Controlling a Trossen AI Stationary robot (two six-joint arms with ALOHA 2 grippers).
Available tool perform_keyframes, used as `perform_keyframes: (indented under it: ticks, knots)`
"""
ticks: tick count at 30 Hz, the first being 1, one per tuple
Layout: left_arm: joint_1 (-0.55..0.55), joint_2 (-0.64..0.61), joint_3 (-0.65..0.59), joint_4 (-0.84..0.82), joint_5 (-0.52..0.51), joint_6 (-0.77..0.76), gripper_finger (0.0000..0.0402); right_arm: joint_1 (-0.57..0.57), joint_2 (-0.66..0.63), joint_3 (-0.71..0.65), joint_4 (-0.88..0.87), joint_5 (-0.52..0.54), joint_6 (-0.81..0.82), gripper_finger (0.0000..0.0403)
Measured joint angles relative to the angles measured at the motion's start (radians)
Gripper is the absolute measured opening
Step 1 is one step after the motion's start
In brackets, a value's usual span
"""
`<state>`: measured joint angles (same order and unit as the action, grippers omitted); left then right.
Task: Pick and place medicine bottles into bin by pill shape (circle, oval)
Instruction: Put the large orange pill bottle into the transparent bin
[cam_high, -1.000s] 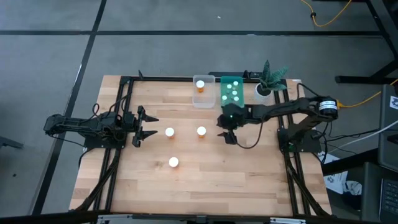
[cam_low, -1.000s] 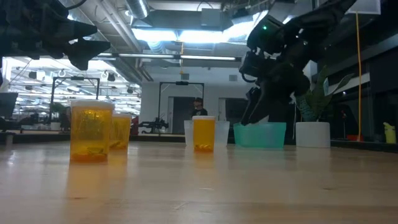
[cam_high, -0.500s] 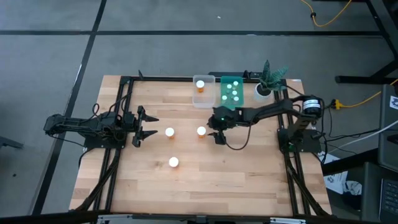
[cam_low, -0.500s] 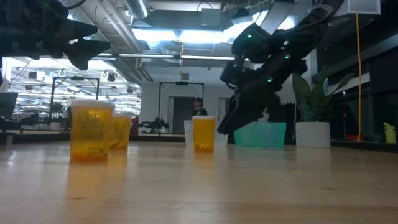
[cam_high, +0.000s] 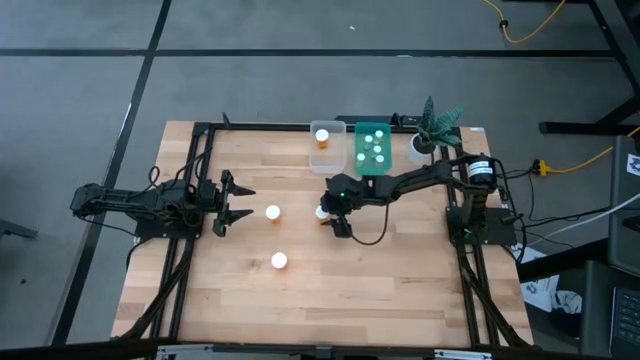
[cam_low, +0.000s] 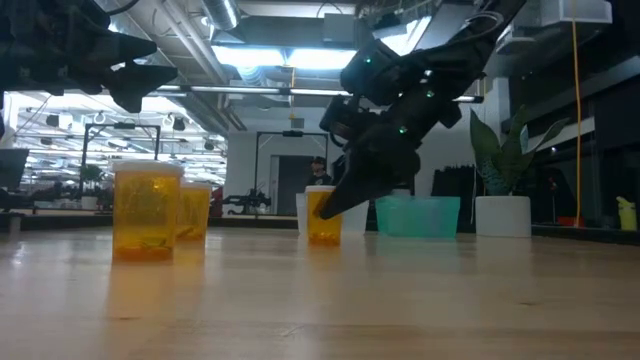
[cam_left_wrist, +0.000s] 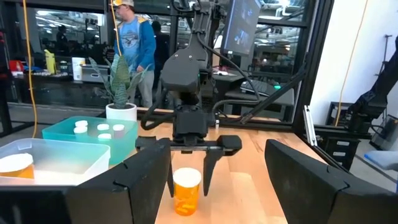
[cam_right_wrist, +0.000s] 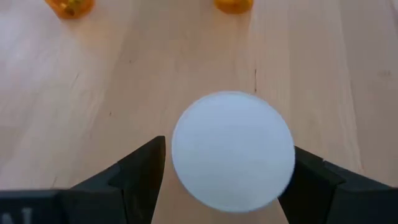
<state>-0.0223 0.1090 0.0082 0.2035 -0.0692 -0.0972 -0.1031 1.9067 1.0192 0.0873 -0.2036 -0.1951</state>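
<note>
Wooden table (cam_high: 320, 290): right gripper (cam_high: 331, 213) over orange bottle (cam_left_wrist: 186, 190), fingers wide apart astride white cap (cam_right_wrist: 232, 149), not gripping. Left gripper (cam_high: 230, 200) idle at left edge, fingers spread.

No readable text, labels, brands or numbers anywhere, bottle caps plain white (labels not visible)

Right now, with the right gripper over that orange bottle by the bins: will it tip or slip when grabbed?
The orange bottle stands upright on a flat base, so tipping seems unlikely unless a finger nudges it first. The right gripper straddles it with open jaws, fairly centred. Its smooth round plastic body may twist or slip. Few pills show inside, so it is probably light.
</note>
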Motion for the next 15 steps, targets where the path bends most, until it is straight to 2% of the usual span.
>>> perform_keyframes:
  ticks: [6,13,15]
  knots:
    - [0.0,0.0,0.0,0.0,0.0,0.0,0.0254,0.001,-0.003,0.01,-0.001,0.014,0.017,0.0261]
    - [0.0,0.0,0.0,0.0,0.0,-0.001,0.0254,0.0,-0.014,0.015,-0.011,0.054,0.08,0.0192]
    - [0.0,0.0,0.0,0.0,0.0,-0.001,0.0254,-0.01,-0.041,0.015,-0.014,0.052,0.085,0.0192]
